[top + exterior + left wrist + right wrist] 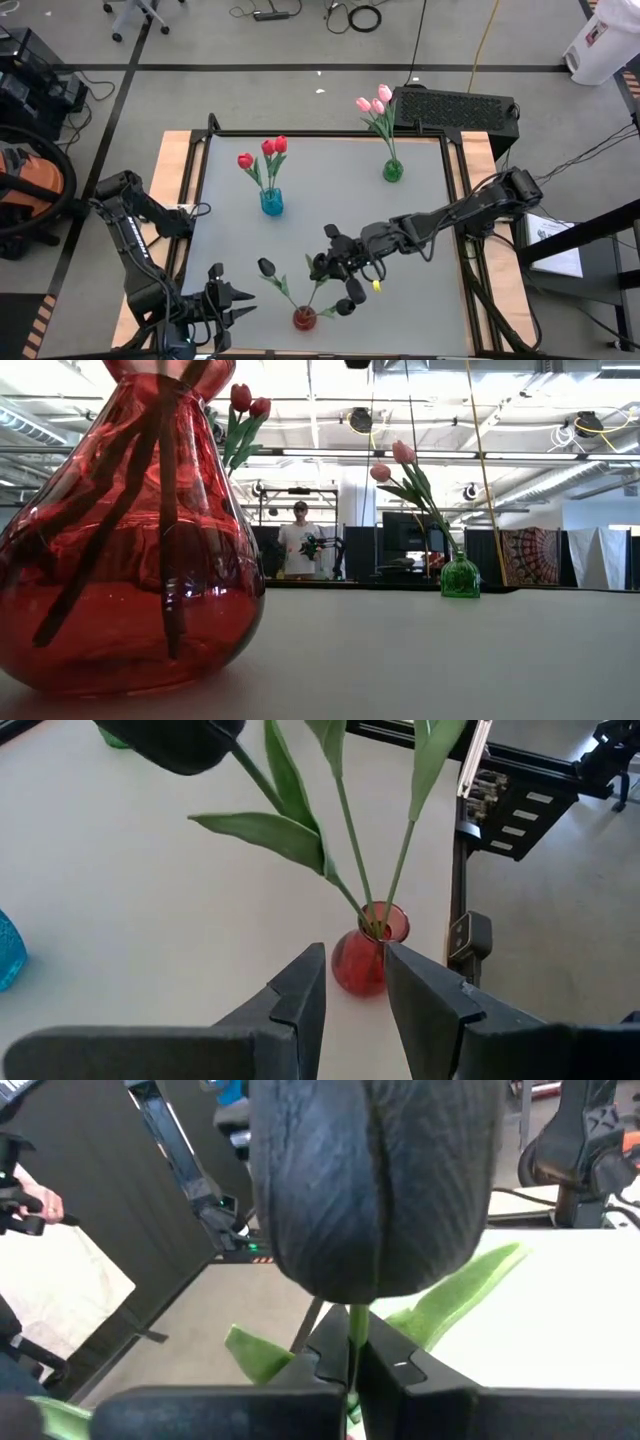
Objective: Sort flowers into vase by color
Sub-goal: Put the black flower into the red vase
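black tulip (370, 1180) | matte ribbed bud, thin green stem | right tool (352, 1355) clamped on stem

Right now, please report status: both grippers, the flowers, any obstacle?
Right gripper shut on black tulip stem above red vase. Left gripper open, waiting beside vase. Nothing in the way.

bright overhead light, soft shadows, pics sharp.
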Motion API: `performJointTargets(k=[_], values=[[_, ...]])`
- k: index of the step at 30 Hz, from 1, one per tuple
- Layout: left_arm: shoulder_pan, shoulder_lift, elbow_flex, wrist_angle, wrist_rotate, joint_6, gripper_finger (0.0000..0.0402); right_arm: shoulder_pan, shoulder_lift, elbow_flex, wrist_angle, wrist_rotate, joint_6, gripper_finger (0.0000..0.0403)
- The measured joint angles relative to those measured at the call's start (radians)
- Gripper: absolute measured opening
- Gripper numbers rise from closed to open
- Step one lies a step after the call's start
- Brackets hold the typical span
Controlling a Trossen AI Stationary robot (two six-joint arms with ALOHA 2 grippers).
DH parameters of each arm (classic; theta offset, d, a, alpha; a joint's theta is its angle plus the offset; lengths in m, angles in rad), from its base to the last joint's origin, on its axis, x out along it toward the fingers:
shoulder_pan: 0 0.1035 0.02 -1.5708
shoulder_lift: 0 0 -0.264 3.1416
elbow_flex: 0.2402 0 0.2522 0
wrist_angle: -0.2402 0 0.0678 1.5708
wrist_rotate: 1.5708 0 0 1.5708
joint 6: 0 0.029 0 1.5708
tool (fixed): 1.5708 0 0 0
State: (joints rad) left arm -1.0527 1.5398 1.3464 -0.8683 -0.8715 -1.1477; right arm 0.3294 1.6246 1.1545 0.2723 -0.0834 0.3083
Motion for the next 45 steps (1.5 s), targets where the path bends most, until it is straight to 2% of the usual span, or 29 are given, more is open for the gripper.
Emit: performJointTargets(k=[20, 45], values=[[0.0, 0.0, 0.0, -0.001, 0.0, -0.002, 0.0111, 0.0, 0.038, 0.0, 0.016, 0.0, 0.02, 0.0009], [0.032, 0.0, 0.0, 0.016, 0.0, 0.0, 0.0111, 0.019, 0.004, 0.0, 0.0, -0.003, 0.023, 0.0181]])
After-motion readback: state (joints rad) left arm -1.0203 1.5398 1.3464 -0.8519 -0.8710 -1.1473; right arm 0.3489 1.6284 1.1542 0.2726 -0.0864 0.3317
